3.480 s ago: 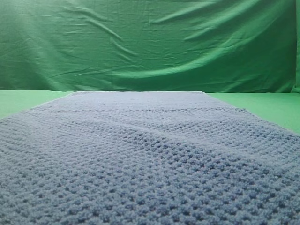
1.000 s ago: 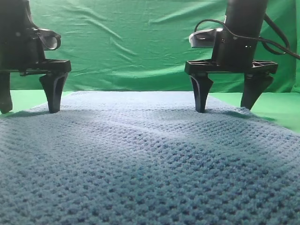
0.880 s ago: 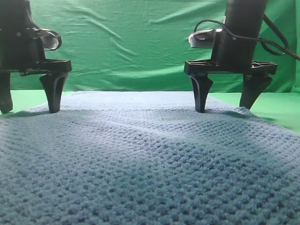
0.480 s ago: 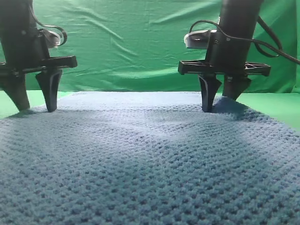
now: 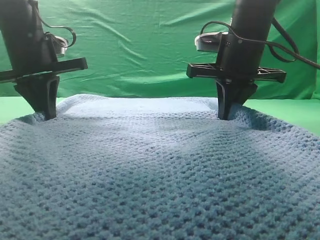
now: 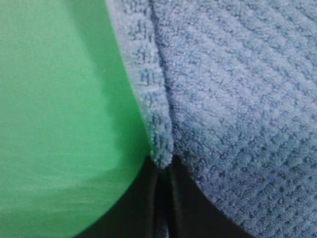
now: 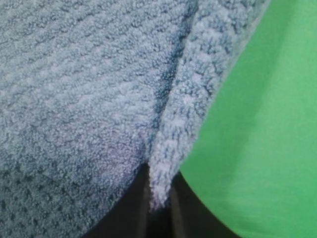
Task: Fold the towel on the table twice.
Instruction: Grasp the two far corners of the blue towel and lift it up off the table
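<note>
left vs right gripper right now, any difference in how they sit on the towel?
The left gripper bites the towel at its far left edge; the right gripper bites the far right edge. In the wrist views, the table shows left of the left gripper's pinched hem but right of the right gripper's. Shared: both are shut on a raised hem.

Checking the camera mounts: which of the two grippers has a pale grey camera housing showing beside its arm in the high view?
Both grippers: a pale grey housing sits on the right arm's left side. The left gripper shows one too, on its arm's right side, and a cable.
</note>
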You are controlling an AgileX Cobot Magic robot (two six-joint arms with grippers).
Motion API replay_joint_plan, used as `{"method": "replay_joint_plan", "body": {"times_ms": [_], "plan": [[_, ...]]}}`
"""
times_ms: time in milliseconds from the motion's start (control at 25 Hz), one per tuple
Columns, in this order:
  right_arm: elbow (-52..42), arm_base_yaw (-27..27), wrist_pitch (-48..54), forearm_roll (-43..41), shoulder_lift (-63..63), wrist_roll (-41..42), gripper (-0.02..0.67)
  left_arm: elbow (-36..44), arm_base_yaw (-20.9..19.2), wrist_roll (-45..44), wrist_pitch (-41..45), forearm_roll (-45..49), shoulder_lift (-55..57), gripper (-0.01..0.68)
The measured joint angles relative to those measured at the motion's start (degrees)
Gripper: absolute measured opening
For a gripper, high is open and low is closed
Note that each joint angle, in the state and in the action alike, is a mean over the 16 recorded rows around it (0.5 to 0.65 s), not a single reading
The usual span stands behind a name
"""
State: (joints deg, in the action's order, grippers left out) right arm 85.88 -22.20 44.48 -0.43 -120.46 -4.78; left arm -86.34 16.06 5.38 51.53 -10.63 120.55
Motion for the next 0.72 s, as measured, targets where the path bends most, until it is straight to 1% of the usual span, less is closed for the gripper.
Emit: {"method": "replay_joint_plan", "body": {"times_ms": [160,320,520,720], "plan": [[3.2,0.2,2.6,-0.9,0.3,0.1,0.005,-5.0,0.3,0.1,4.0,2.0,0.0,0.000],[10.0,0.6,5.8,-2.3,0.9,0.4,0.000,-13.9,0.6,0.5,8.0,5.5,-0.9,0.000],[23.5,1.1,9.0,-4.2,1.7,1.1,0.000,-29.4,0.9,1.3,11.2,9.8,-2.5,0.000],[38.1,1.6,10.0,-5.4,2.7,2.4,0.000,-43.9,0.9,1.8,11.6,12.6,-4.3,0.000]]}}
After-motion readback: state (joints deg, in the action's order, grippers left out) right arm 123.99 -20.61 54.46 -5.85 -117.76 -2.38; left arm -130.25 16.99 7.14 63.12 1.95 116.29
